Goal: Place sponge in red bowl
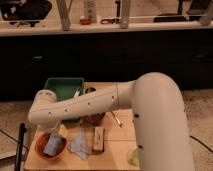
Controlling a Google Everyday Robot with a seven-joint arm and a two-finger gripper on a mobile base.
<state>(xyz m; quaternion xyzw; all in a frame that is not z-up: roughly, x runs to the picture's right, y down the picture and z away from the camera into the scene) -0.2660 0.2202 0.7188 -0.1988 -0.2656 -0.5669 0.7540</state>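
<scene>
The red bowl (44, 150) stands at the front left corner of the wooden table (112, 147). A blue-grey sponge (52, 146) lies inside it. My white arm reaches from the right across the table and bends down at the left. The gripper (56, 131) is at the end of the arm, just above the far rim of the bowl and mostly hidden by the arm. Nothing shows between it and the sponge.
A green bin (62, 86) stands at the back left. A dark bowl (94, 118) and a utensil (116, 119) lie mid-table. A crumpled blue-grey bag (79, 146) and a brown bar (98, 139) lie right of the red bowl. A yellow-green fruit (134, 157) sits front right.
</scene>
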